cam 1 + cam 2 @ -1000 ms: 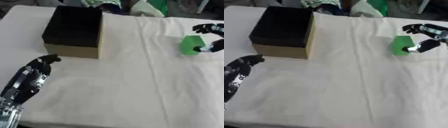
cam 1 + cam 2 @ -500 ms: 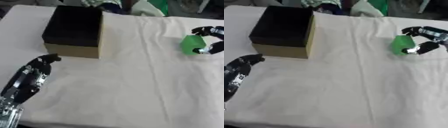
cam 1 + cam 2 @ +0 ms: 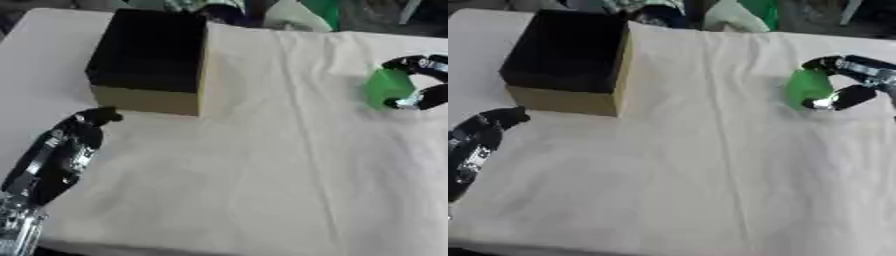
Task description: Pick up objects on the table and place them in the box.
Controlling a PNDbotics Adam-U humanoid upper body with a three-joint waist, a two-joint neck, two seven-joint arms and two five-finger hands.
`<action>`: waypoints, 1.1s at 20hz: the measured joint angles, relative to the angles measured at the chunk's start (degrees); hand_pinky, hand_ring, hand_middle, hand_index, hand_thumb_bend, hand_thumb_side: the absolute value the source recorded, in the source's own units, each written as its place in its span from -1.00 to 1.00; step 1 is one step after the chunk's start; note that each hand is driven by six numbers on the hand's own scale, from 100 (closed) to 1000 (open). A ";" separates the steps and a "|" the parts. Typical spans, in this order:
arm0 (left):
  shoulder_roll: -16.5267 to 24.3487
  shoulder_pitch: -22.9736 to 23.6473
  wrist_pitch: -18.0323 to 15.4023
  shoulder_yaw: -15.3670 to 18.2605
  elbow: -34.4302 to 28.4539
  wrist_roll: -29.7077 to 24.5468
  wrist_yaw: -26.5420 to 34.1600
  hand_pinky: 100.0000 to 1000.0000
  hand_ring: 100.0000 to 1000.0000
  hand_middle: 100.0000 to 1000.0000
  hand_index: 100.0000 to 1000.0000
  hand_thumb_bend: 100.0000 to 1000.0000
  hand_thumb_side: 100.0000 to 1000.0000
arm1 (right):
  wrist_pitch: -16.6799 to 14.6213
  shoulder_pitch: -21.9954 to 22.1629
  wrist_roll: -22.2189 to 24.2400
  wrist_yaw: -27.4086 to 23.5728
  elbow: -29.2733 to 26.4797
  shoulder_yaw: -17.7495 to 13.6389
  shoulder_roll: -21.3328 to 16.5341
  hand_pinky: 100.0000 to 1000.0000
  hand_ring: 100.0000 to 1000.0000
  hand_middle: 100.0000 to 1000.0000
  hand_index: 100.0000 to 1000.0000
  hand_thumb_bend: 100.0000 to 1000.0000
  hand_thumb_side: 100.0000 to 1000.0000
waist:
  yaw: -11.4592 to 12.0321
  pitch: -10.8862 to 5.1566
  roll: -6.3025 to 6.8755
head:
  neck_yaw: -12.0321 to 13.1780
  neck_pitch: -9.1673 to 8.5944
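Observation:
A green object [image 3: 808,88] sits at the right side of the white-clothed table [image 3: 710,165]. My right hand [image 3: 852,80] comes in from the right edge, its fingers and thumb curled round the green object. An open cardboard box [image 3: 150,60] with a dark inside stands at the back left of the table. My left hand [image 3: 63,150] rests at the lower left, in front of the box, fingers relaxed and holding nothing.
Green and white cloth-like items [image 3: 289,12] lie beyond the table's far edge. The cloth has folds running down its middle. A broad bare stretch of cloth lies between the box and the green object.
The green object has tipped and shifted a little leftward within my right hand, whose fingers have closed further round it. My left hand has stayed in place.

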 measured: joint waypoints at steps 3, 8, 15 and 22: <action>0.00 0.00 0.04 -0.08 0.00 -0.04 0.00 1.00 0.90 0.41 0.65 -1.00 0.28 | -0.42 0.14 -0.42 0.50 0.00 -0.20 0.00 0.74 0.62 0.16 0.47 -0.30 -0.58 | 0.01 0.00 -0.10 | 0.01 0.02; 0.00 0.00 0.07 -0.13 0.00 -0.07 0.00 1.00 0.91 0.41 0.65 -1.00 0.28 | -1.71 0.46 -1.71 0.71 -0.02 -0.53 0.00 0.66 0.47 -0.15 0.16 -0.42 -0.79 | 0.04 0.00 -0.16 | 0.06 0.02; -0.01 0.01 0.09 -0.13 0.00 -0.05 0.00 1.00 0.90 0.42 0.65 -1.00 0.28 | -3.92 0.96 -3.92 0.65 -0.45 -0.63 0.00 0.61 0.38 -0.28 0.01 -0.63 -1.00 | -0.26 -0.01 -0.18 | 0.24 0.03; -0.01 0.34 0.19 -0.12 0.01 0.05 0.00 1.00 0.90 0.42 0.65 -1.00 0.28 | -4.54 1.13 -4.54 -0.59 -4.00 -0.09 -0.02 0.60 0.36 -0.29 0.01 -0.57 -1.00 | -0.93 -0.50 -0.29 | 0.25 0.04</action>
